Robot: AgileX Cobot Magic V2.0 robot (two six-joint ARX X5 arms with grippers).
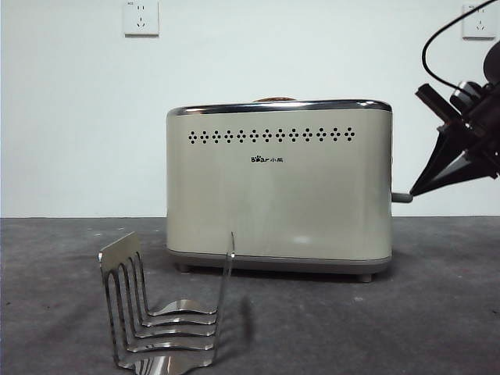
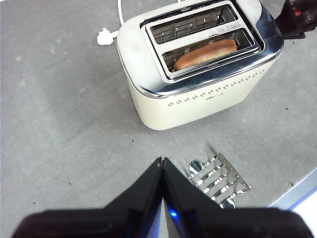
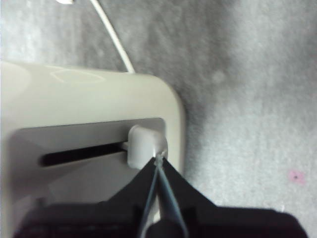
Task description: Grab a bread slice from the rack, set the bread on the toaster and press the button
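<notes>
table: dark grey (image 1: pixel 437 312), matte, slightly speckled
wall: plain white (image 1: pixel 78 117)
sockets: two white wall outlets, one upper left (image 1: pixel 141 17), one upper right (image 1: pixel 478 21)
cord: white (image 3: pixel 111 37), lying on table, plug (image 2: pixel 105 36) at end

Hidden and cut-off parts

In the front view the slice of bread (image 1: pixel 273 99) shows only as a thin brown sliver above the toaster (image 1: pixel 279 187) rim, the rest sunk out of sight in the slot; the rack (image 1: pixel 166 312) is cut by the bottom edge, and the right tool (image 1: pixel 414 190) is cropped by the side edge with its arm. The button (image 1: pixel 401 198) is a small grey stub, its shape hard to read there. In the right wrist view the toaster runs off the frame and the button (image 3: pixel 144 147) is soft and blurred, its near part covered by the tool tip. In the left wrist view the rack (image 2: pixel 218 179) is partly covered by the left tool (image 2: pixel 162 161).
</notes>
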